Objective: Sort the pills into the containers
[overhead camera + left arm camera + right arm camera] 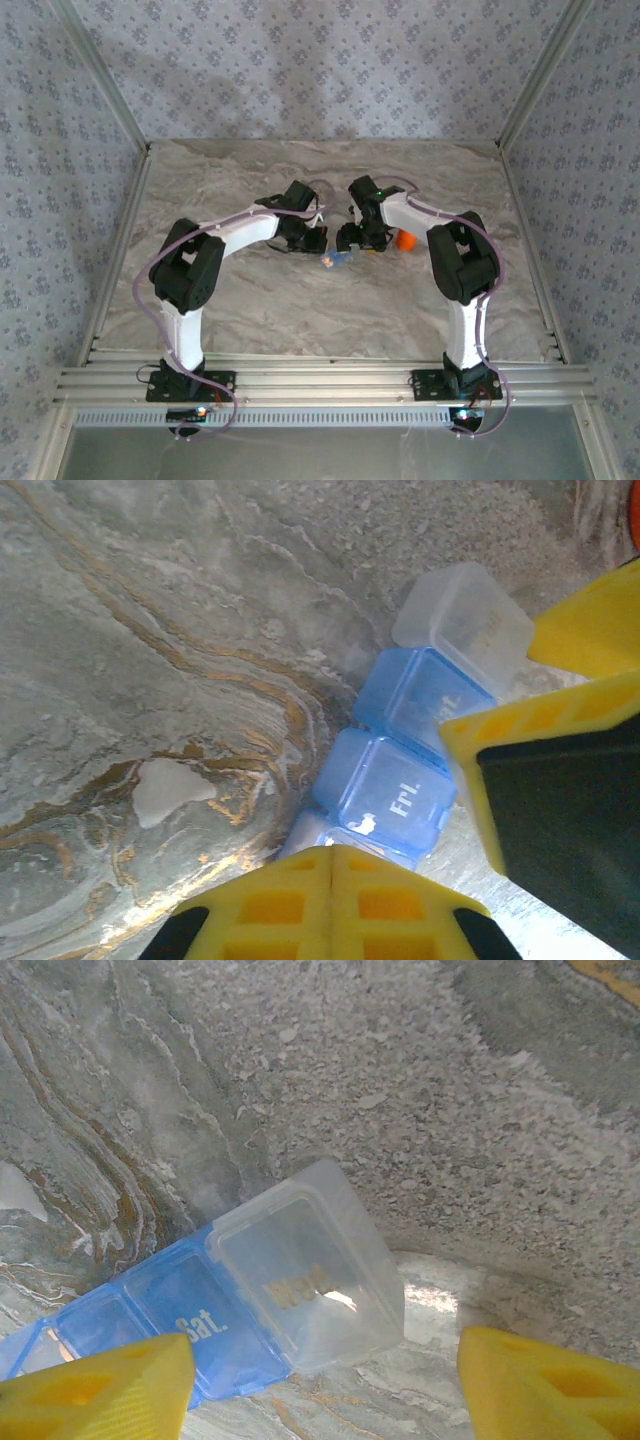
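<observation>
The containers are one short pill box (335, 261) lying on the marble between my two grippers. In the left wrist view a partly hidden compartment is nearest, then its blue "Fri." one, then another blue one, then a clear end compartment (462, 625). My left gripper (333, 875) is shut, nothing between its fingers, its tips over the box's near end. The right wrist view has the clear compartment (310, 1280) and the blue "Sat." one (190, 1320) just ahead of my open right gripper (325, 1390). A white speck sits inside "Fri."; whether it is one of the pills I cannot tell.
An orange bottle (405, 240) stands just right of the right gripper (352, 240). The right gripper's yellow fingers (590, 630) crowd the right side of the left wrist view. Patterned walls close in the marble table (250, 300) on three sides.
</observation>
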### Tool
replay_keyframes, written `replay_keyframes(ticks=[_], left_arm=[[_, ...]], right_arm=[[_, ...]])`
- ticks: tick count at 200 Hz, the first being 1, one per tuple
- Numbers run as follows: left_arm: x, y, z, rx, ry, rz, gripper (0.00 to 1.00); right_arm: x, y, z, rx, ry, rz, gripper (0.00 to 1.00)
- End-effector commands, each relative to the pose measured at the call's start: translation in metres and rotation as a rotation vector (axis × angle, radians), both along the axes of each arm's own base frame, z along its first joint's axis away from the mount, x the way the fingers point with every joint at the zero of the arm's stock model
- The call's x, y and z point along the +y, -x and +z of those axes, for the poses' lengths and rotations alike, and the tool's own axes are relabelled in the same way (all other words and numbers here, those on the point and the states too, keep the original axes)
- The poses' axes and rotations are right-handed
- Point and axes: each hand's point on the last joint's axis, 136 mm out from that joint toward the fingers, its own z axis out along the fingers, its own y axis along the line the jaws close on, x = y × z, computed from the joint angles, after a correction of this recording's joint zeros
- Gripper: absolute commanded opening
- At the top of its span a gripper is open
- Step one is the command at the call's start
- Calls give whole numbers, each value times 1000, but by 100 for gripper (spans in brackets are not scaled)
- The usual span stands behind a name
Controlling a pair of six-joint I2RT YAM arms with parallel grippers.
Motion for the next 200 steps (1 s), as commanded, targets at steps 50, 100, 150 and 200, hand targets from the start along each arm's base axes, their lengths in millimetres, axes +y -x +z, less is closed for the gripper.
replay_keyframes(ticks=[50,100,150,200], left_arm=[[-13,12,31,-29,78,-14,0],[-18,22,25,-9,78,-30,0],[-18,30,17,9,69,-35,0],[-19,35,9,19,54,-38,0]], right_arm=[[-16,8,-22,61,60,-29,72],[-16,8,-23,63,57,-32,72],[-15,8,-23,66,55,-33,71],[-16,8,-25,70,53,-36,71]])
